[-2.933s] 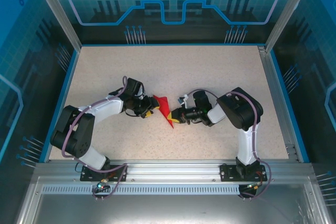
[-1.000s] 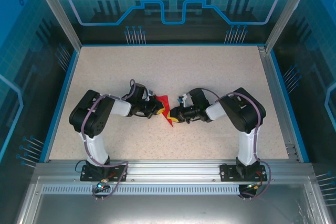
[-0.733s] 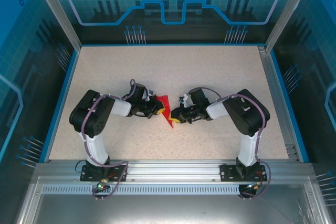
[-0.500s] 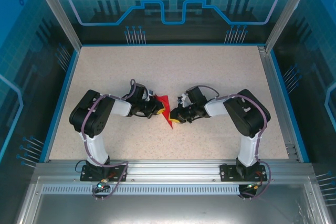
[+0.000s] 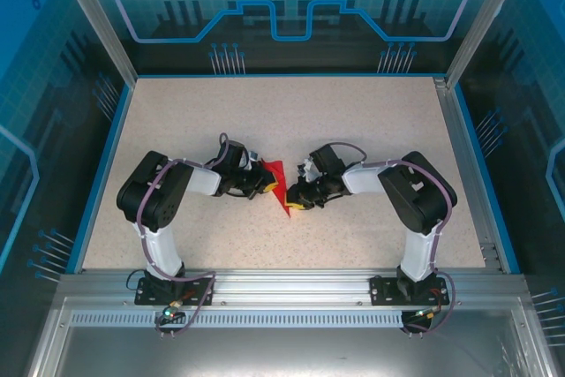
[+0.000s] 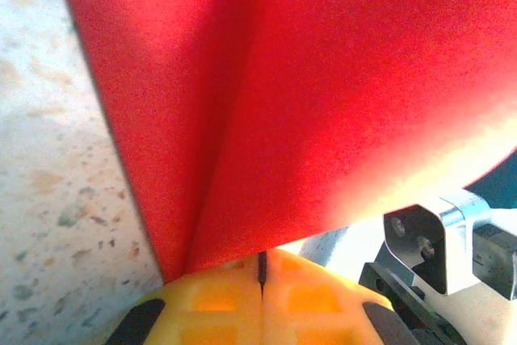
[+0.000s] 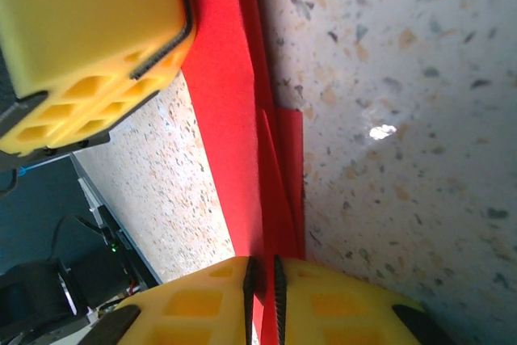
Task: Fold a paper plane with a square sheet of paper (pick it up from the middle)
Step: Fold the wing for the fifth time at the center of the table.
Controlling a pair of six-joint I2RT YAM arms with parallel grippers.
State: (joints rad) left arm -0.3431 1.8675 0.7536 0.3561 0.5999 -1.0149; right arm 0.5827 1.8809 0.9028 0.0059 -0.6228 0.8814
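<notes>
Top external view: the red paper plane (image 5: 279,181) lies about the middle of the worktop (image 5: 291,112), a little closer to its near edge than its far one; its long axis runs far to near, broad end toward the far edge and sharp tip toward the near edge, leaning slightly right; the left gripper (image 5: 264,188) meets its left flank about midway along, and the right gripper (image 5: 294,199) meets its right flank lower down, closer to the tip, so the right arm looks better placed for any work at the point. Left wrist view: the left gripper (image 6: 262,268) has its yellow jaws pressed together to a thin dark seam, with the paper plane (image 6: 307,103) rising straight ahead of them in a shallow valley whose crease runs down to the fingertips; an edge appears nipped there; speckled worktop (image 6: 48,199) shows beside it. Right wrist view: the right gripper (image 7: 262,276) is slightly open around a narrow edge of the paper plane (image 7: 230,135), red showing in the slit; the strip runs lengthwise away from the jaws toward the left gripper's yellow fingers (image 7: 89,30), which sit on the far end of the paper; bare worktop (image 7: 388,78) lies alongside.
</notes>
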